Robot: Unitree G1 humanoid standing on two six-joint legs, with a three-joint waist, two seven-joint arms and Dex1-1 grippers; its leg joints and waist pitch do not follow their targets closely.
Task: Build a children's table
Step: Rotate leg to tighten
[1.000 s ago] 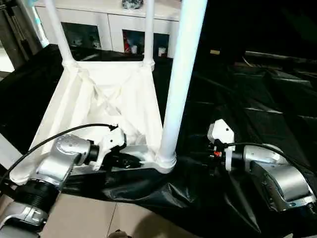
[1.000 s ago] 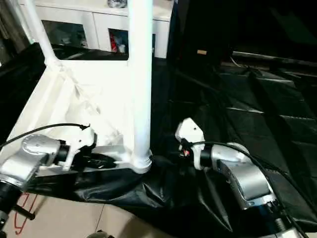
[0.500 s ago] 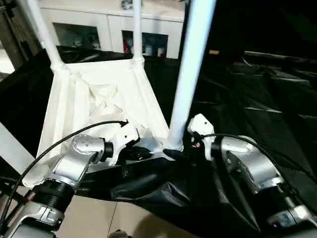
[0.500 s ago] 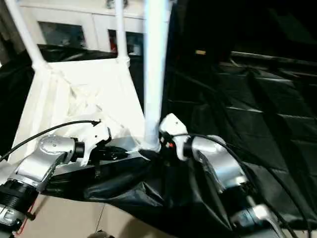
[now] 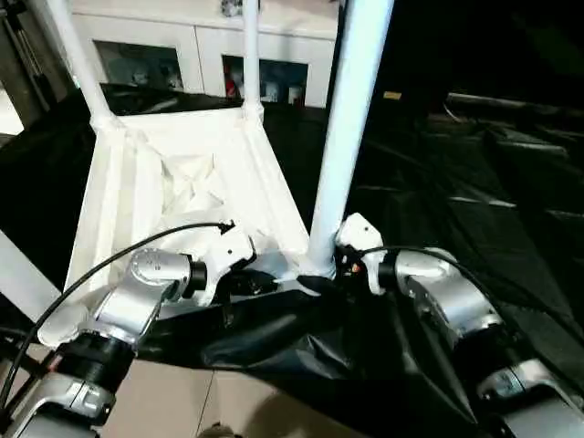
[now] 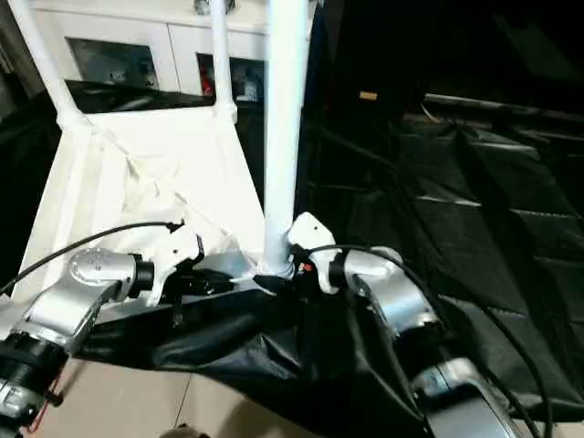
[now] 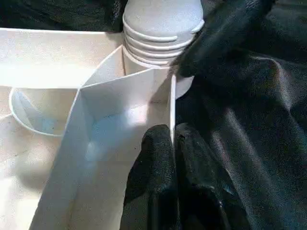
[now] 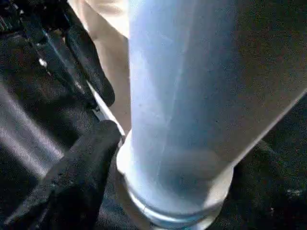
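The left gripper (image 5: pixel 258 283) is pinched shut on the near rim of the table top (image 5: pixel 182 182), one black finger (image 7: pixel 154 158) on each side of the thin white wall, pinning it to the black sheet (image 5: pixel 474 201). That looks like the right idea: hold the top firm while the leg beside it gets worked on.

The top lies upside down, ribs facing up, its long side running away from the robot toward the cabinet (image 5: pixel 210 36). Two far legs (image 5: pixel 78 59) stand in their corners.

The near leg (image 5: pixel 351 119) rises straight up from the corner socket (image 7: pixel 160 24). The right gripper (image 5: pixel 330 274) straddles its base, spread apart, one finger (image 8: pixel 79 167) touching the collar. It should close squarely and press or twist straight down, not sideways.
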